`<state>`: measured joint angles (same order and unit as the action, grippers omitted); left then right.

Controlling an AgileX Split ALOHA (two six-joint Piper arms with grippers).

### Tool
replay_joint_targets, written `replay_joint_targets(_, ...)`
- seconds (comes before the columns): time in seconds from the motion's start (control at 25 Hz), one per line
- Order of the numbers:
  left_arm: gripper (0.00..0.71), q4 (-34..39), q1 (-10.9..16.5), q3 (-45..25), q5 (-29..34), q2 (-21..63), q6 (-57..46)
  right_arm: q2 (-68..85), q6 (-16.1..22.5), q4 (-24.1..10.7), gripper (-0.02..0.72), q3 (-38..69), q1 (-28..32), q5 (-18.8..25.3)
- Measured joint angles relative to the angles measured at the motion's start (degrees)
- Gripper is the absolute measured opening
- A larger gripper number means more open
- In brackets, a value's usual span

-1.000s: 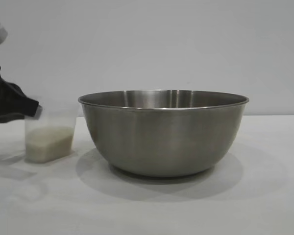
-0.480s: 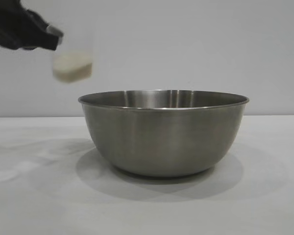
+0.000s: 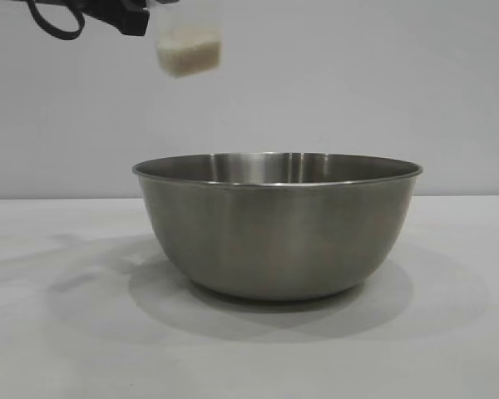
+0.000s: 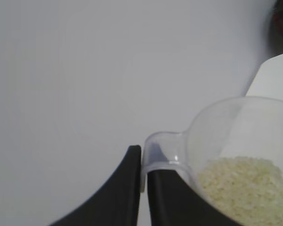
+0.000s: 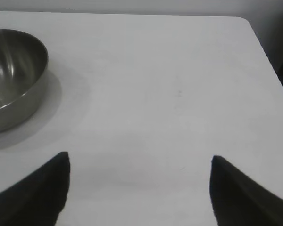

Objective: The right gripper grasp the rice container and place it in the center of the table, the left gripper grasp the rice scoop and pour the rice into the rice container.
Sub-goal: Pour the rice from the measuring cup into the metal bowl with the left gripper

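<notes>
The rice container (image 3: 278, 224), a big steel bowl, stands on the white table (image 3: 449, 332) in the middle of the exterior view; it also shows in the right wrist view (image 5: 12, 77). My left gripper (image 3: 137, 18) is at the top left of the exterior view, high above the bowl's left rim, shut on the loop handle of the rice scoop (image 3: 188, 41). The scoop stays upright with the rice (image 3: 189, 55) in its bottom. In the left wrist view the left gripper (image 4: 144, 162) pinches the handle, with the rice scoop (image 4: 236, 141) and rice (image 4: 247, 186) beside it. My right gripper (image 5: 140, 160) is open and empty over bare table, away from the bowl.
A plain grey wall (image 3: 358, 83) stands behind the table. The table's far corner and edge (image 5: 254, 33) show in the right wrist view.
My left gripper has lifted the rice scoop off the table at the left and carried it up and rightward, toward a spot above the bowl's left rim. The bowl has not moved.
</notes>
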<state>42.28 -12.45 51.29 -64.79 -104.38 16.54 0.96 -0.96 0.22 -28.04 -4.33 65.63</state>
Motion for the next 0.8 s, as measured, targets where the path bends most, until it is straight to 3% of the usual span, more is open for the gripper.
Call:
replay_joint_targets(0.16, 0.0, 4.2, -2.92, 1.97, 1.24, 0.0, 2.51, 0.0, 0.0, 0.0, 0.54, 0.0, 0.0, 0.0)
replay_joint_targets(0.44, 0.0, 6.24, -9.69, 2.2, 9.96, 0.0, 19.21, 0.0, 0.0, 0.0, 0.54, 0.0, 0.0, 0.0)
replay_joint_targets(0.8, 0.0, 4.11, -12.35, 2.2, 13.52, 0.0, 41.25, 0.0, 0.0, 0.0, 0.54, 0.0, 0.0, 0.0)
